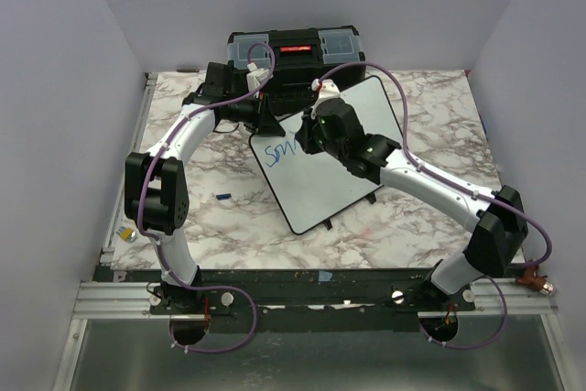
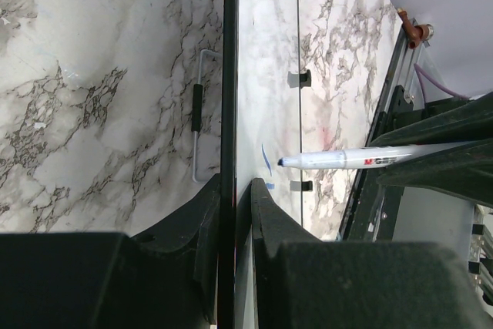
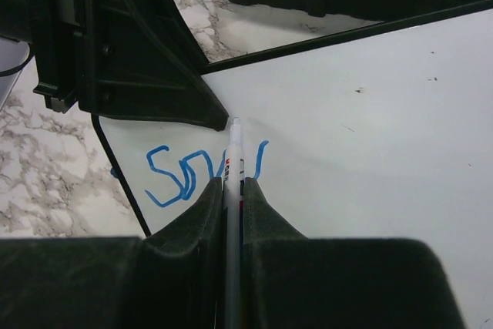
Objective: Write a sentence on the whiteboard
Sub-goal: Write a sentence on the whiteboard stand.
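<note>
My left gripper is clamped on the black rim of the whiteboard. The board lies at an angle in the middle of the top view, on the marble table just below the black toolbox. My right gripper is clenched around a white marker. Its tip points at the board among the first blue letters of the sentence, lower left in the right wrist view.

In the top view, marble tabletop lies open right and lower centre; glossy white whiteboard fills centre, black plastic toolbox upper centre.
</note>
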